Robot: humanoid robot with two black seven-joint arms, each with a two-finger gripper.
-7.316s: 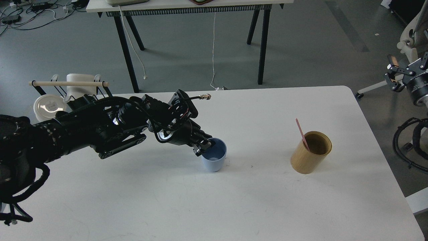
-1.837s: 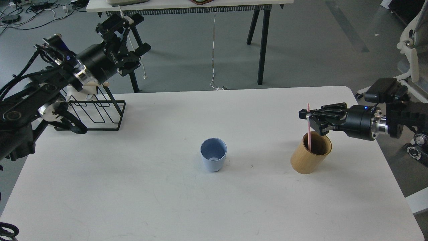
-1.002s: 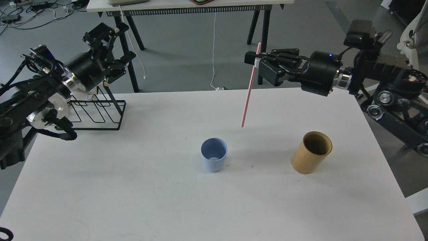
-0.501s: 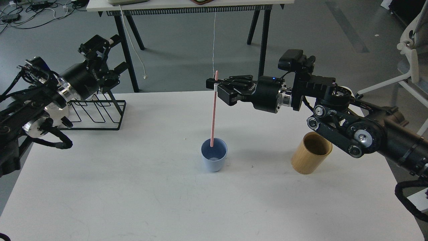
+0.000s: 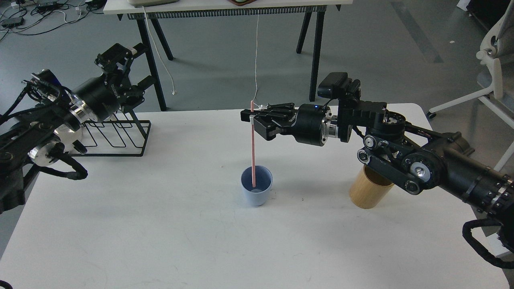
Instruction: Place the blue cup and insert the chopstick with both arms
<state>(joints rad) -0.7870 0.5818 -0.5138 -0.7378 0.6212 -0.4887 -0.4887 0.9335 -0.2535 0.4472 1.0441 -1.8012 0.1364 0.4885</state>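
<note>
Chopstick (image 5: 253, 152) hangs from right tool (image 5: 251, 117) into blue cup (image 5: 256, 191).

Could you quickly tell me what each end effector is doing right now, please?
Left end effector: open, holding nothing, raised above the wire rack.
Right end effector: closed on the pink chopstick, whose lower end is inside the blue cup.
</note>
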